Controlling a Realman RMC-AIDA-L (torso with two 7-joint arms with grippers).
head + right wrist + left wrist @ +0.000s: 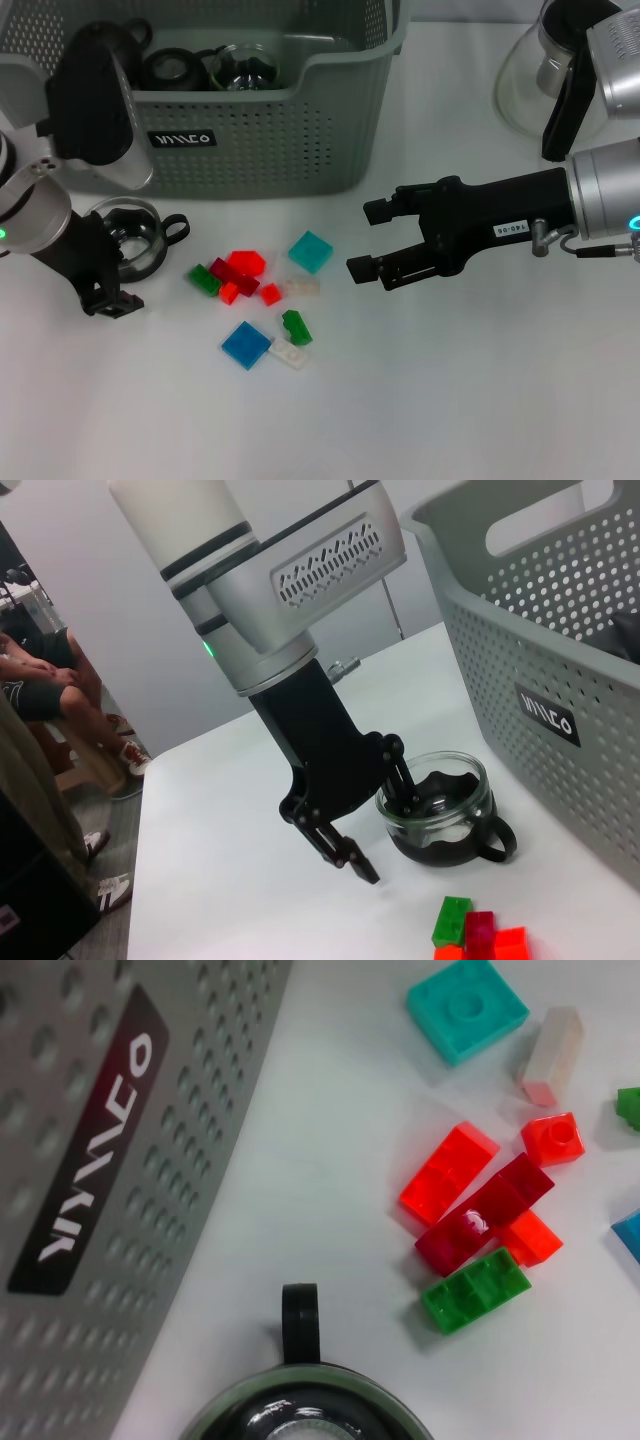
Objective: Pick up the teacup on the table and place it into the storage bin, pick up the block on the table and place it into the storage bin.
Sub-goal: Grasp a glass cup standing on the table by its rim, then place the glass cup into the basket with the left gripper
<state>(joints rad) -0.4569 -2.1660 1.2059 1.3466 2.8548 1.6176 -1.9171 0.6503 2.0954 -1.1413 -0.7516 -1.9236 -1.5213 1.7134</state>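
Note:
A glass teacup (140, 238) with a black handle stands on the table in front of the storage bin (290, 140), a grey-green perforated basket. My left gripper (108, 268) is open at the cup's side. In the right wrist view one finger (401, 783) reaches to the teacup's (445, 815) rim and the other stays outside it. Several blocks lie in a loose cluster: a red one (246, 263), a teal one (311, 250) and a blue one (245, 344). My right gripper (366, 240) hangs open just right of the teal block, holding nothing.
The bin holds glass and black items (235, 65). A glass pot (555, 75) with a black handle stands at the back right. Green (204, 279) and clear (288, 352) blocks lie among the others. The left wrist view shows the bin's label (85, 1150) and the cup's handle (299, 1322).

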